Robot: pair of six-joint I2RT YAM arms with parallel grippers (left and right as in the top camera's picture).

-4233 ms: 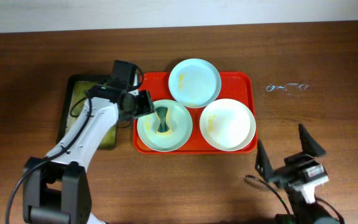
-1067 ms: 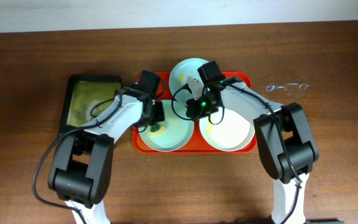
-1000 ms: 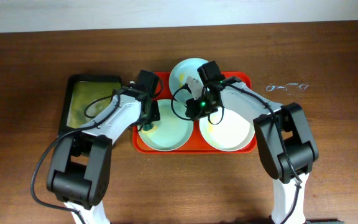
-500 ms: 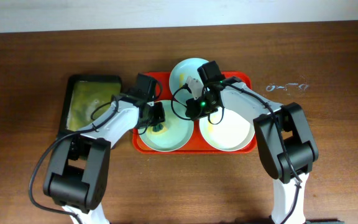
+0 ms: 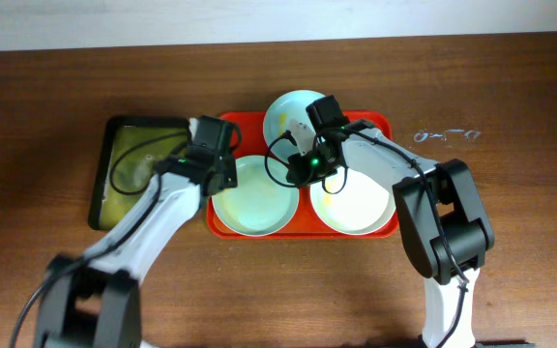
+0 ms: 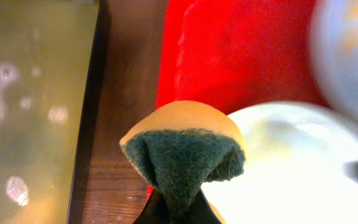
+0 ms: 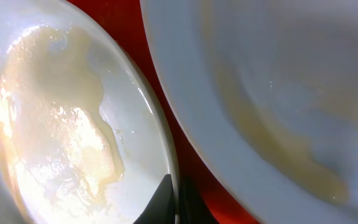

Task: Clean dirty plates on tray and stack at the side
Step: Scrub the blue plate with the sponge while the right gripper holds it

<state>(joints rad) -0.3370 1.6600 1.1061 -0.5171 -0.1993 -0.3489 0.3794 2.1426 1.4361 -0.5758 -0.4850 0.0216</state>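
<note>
As the overhead camera looks straight down on the wooden table [image 5: 511,77], we see the red tray [image 5: 304,228] at its middle with all three plates lying on it: the far mint plate [image 5: 283,111] at the back, the near mint plate [image 5: 254,198] front left, and the cream-white plate [image 5: 361,205] front right, yellowish on its left side; the left gripper [image 5: 220,172] hangs over the tray's left rim at the near mint plate's edge, beside the dark green tray [image 5: 104,193]; the right gripper [image 5: 309,169] sits low where the three plates come nearest one another; what either one grips we cannot make out from here.

From the left wrist we get what the overhead hides: the left gripper [image 6: 176,208] is clenched on a folded sponge [image 6: 182,155], yellow outside with its dark green scouring face turned inward; the sponge sits over the tray's rim just at the edge of the near mint plate [image 6: 291,168], which looks pale and glossy; whether they touch we cannot tell; the red tray [image 6: 229,56] lies beyond, the far mint plate [image 6: 347,50] is a blur at upper right, and the green tray [image 6: 30,93] fills the left.

From the right wrist, the right gripper [image 7: 174,202] has its jaws close together on either side of the rim of the cream-white plate [image 7: 61,137], pinching it; that plate carries a broad glossy cream smear; the far mint plate [image 7: 272,81] lies just beside it, parted by a sliver of red tray [image 7: 194,171], and shows a faint yellowish streak.
</note>
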